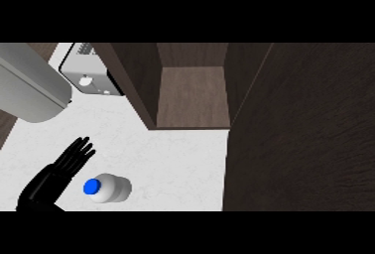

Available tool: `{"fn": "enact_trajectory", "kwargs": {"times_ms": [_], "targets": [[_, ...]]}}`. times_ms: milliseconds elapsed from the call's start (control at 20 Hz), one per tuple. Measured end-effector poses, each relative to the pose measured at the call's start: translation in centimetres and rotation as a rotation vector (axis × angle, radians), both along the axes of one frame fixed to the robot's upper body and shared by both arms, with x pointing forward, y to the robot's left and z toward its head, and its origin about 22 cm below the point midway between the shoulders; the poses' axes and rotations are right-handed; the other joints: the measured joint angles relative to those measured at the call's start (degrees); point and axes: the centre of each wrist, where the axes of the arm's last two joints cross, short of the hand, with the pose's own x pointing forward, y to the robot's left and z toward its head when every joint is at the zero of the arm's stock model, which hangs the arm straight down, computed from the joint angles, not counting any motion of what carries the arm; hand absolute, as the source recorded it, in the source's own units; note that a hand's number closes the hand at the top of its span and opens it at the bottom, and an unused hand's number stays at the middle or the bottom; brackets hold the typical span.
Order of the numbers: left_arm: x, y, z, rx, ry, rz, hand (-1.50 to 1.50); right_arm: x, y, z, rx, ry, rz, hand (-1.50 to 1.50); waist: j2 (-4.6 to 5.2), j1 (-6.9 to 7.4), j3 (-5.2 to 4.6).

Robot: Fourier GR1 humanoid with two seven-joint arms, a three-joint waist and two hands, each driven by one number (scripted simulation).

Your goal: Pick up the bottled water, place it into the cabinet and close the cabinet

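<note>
The bottled water stands upright on the white counter near the lower left, seen from above as a white round body with a blue cap. My left hand is just to its left, fingers straight and pointing up, not touching it. The dark wooden cabinet stands open at the top centre, its inner shelf bare. Its open door fills the right side of the view. My right hand is not in sight.
A white toaster-like appliance sits at the back left beside the cabinet wall. A large grey rounded object reaches in from the upper left.
</note>
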Motion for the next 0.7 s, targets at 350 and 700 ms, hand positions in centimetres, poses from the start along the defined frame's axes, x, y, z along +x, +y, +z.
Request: {"fn": "enact_trajectory", "kwargs": {"times_ms": [350, 700], "targets": [[0.6, -1.3, -3.7, -0.016, 0.089, 0.01, -1.5, -0.7, 0.2, 0.0, 0.008, 0.002, 0.0, -1.5, -0.01, -0.06, -0.01], [1.5, -2.0, -5.5, -0.011, 0.115, 0.013, -1.5, -0.7, 0.3, 0.0, 0.003, 0.004, 0.002, -1.5, 0.03, -0.03, -0.02]]}}
